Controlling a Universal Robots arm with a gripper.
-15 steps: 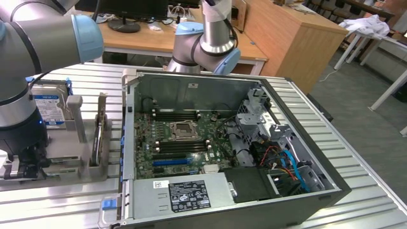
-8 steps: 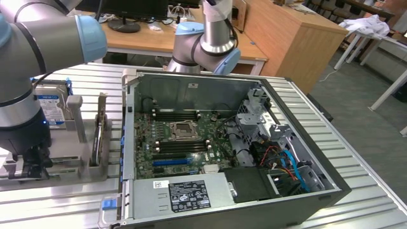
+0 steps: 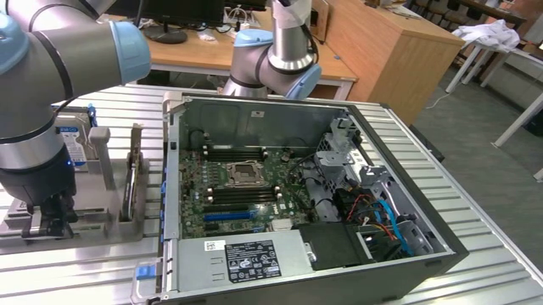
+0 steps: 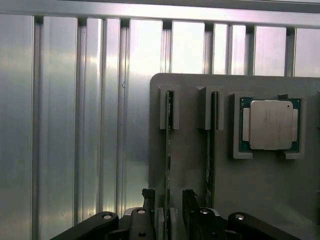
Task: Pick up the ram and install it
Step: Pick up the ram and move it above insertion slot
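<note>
Gripper (image 4: 168, 212) released, jaws spread either side of the ram (image 4: 168, 150), ram on edge in a slot of the grey holder (image 4: 190, 175) on the tabletop (image 4: 100, 125), another board (image 4: 212, 150) in the next slot, CPU (image 4: 270, 124) near.

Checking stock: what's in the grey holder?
Grey holder: the ram edge-on in a slot, straddled by the open hand; a second stick alongside; a CPU in its recess. Slots hide the sticks' lower edges.
</note>
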